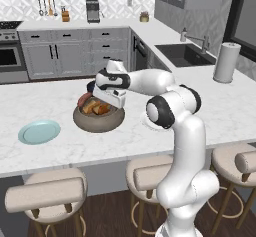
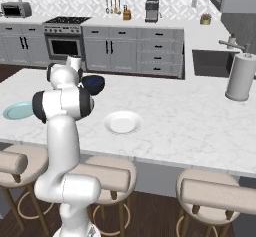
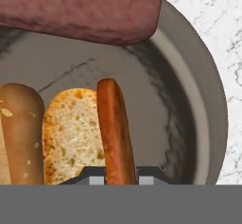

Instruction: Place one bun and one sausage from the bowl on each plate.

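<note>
Gripper (image 3: 120, 179) pinches a sausage (image 3: 115, 128) inside the bowl (image 3: 208, 119) (hand view); white plate (image 2: 122, 122) sits apart.

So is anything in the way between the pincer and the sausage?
No. The pincer is already shut on the thin orange sausage inside the bowl, with nothing between them.

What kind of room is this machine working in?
A home-style kitchen, computer-rendered: there is a stove with an oven among grey cabinets, a sink set in the counter, and padded bar stools along a marble island.
</note>
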Controlling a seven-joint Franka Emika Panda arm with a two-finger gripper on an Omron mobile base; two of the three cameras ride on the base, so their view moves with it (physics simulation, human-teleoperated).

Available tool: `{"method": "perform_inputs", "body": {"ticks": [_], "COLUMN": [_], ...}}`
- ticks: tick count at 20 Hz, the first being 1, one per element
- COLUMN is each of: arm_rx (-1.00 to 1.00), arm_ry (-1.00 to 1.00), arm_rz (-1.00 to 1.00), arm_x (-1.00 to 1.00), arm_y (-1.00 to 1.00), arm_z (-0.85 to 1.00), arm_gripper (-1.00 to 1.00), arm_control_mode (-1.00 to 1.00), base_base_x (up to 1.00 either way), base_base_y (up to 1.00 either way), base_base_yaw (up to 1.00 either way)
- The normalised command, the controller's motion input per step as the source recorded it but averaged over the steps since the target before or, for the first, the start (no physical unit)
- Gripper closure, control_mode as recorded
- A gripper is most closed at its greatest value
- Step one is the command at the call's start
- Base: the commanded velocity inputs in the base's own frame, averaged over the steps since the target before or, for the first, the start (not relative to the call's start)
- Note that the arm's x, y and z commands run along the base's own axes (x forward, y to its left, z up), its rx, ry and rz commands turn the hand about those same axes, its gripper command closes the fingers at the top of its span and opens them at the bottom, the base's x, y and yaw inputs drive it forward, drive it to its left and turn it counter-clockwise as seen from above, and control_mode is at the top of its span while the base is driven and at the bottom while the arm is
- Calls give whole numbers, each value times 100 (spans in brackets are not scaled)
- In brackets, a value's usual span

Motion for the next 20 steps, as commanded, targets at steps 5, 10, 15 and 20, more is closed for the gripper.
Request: {"method": "perform_inputs", "body": {"ticks": [5, 10, 15, 20], "arm_rx": [0, 4, 10, 4], "arm_ry": [-2, 0, 0, 0], "arm_rz": [1, 16, 31, 32], "arm_x": [-17, -65, -66, -36], "arm_y": [4, -17, -100, -100], "arm_z": [11, 45, 0, 0], "arm_gripper": [100, 100, 100, 100], "arm_control_mode": [-100, -100, -100, -100], "base_base_x": [0, 0, 0, 0], "base_base_y": [0, 0, 0, 0], "base_base_yaw": [0, 0, 0, 0]}}
